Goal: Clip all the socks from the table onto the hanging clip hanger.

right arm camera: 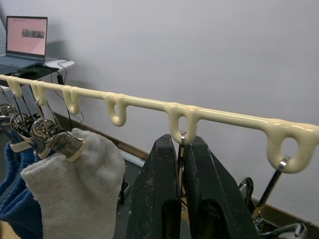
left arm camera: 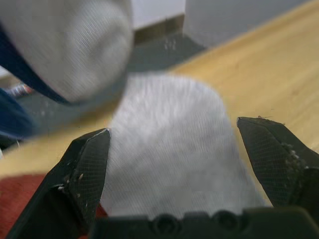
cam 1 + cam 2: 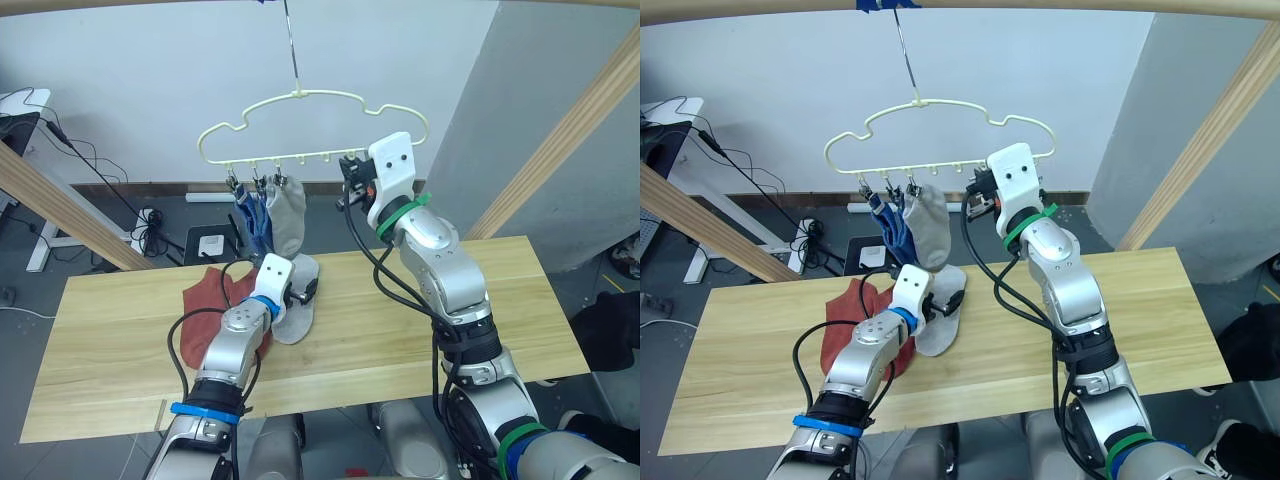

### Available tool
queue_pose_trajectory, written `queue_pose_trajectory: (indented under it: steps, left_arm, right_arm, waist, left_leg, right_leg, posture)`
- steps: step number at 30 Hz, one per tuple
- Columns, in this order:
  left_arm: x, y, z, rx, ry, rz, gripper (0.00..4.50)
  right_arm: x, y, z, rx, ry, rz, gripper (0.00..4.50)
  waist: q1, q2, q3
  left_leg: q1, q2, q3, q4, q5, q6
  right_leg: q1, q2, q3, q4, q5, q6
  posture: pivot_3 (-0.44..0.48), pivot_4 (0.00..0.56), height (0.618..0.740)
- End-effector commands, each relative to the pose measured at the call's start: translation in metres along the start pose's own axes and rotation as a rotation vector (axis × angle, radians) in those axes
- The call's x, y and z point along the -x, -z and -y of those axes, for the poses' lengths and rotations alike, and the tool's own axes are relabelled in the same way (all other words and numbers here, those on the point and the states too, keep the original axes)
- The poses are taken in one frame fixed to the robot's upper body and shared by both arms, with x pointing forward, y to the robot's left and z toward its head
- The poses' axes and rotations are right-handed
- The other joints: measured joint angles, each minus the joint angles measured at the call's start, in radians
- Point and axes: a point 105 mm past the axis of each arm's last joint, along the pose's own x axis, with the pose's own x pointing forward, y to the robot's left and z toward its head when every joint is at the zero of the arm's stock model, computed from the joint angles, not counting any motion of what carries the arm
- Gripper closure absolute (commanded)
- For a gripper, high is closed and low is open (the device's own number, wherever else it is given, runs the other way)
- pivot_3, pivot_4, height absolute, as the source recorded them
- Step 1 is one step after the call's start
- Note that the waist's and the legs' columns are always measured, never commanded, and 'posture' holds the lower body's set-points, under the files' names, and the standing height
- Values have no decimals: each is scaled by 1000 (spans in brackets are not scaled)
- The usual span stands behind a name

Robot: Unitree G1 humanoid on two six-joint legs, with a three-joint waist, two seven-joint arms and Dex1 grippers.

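Observation:
A cream clip hanger (image 3: pixel 300 157) hangs from a hook above the table's far edge. Clipped on its left part are blue socks (image 3: pixel 255 222) and a light grey sock (image 3: pixel 288 215). On the table (image 3: pixel 500 300) lies another grey sock (image 3: pixel 292 325), with rust-red socks (image 3: pixel 205 292) bunched to its left. My left gripper (image 2: pixel 173 127) is open, its fingers (image 2: pixel 84 164) straddling the lying grey sock (image 2: pixel 169 159) just above it. My right gripper (image 1: pixel 183 142) is raised to the hanger bar (image 1: pixel 144 103) and is shut on a metal clip (image 1: pixel 181 137) hanging from it.
Slanted wooden poles (image 3: pixel 570 130) stand on both sides of the table, with another across the top. Behind the table are a power strip and cables (image 3: pixel 150 225) on the floor. A laptop (image 1: pixel 27 35) sits on a desk at the far left.

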Motion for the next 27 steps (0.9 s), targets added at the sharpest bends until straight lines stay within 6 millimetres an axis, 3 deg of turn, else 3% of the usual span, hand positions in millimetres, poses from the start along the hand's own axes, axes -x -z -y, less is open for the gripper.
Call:
queue_pose_trajectory:
  steps: [1,4,7,15,21,24,27]
  left_arm:
    - [-2,4,0,-26,-1,-35,29]
    - [-3,10,0,-65,2,-71,29]
    - [-2,16,-4,-89,-7,-96,616]
    - [1,26,-7,-102,-17,-127,2912]
    - [3,30,-5,-96,-9,-135,4288]
    - [3,23,4,-130,34,-77,4476]
    - [4,-1,17,-184,92,69,4476]
  right_arm:
    - [3,-16,-6,2,-21,61,4500]
    - [3,-17,-6,0,-22,62,4500]
    - [3,-17,-7,-2,-22,61,4500]
    - [2,-16,-7,-11,-22,61,4500]
    - [2,-16,-7,-11,-20,60,4500]
    - [3,-16,-7,-10,-17,62,4500]
    - [3,-18,-6,-10,-15,66,4500]
  waist:
    - [0,0,0]
    - [0,0,0]
    - [-1,0,-1]
    - [-2,0,-1]
    - [-2,0,-1]
    - [-2,0,-1]
    - [-3,1,-1]
  left_leg:
    - [0,0,0,0,0,0]
    - [1,0,0,0,0,0]
    - [1,0,0,0,0,0]
    - [1,0,0,0,0,0]
    - [2,0,0,0,0,0]
    - [2,0,0,0,0,0]
    - [1,0,0,0,0,0]
  right_leg:
    - [0,0,0,0,0,0]
    - [0,0,0,0,0,0]
    - [0,0,0,1,0,0]
    - [0,0,0,2,0,0]
    - [1,0,0,2,0,0]
    - [1,0,0,2,0,0]
    - [0,0,0,1,0,0]
  posture:
    - [-233,276,740]
    - [-236,276,740]
    - [-236,276,740]
    - [-234,281,740]
    - [-237,283,740]
    - [-241,282,740]
    - [-243,282,740]
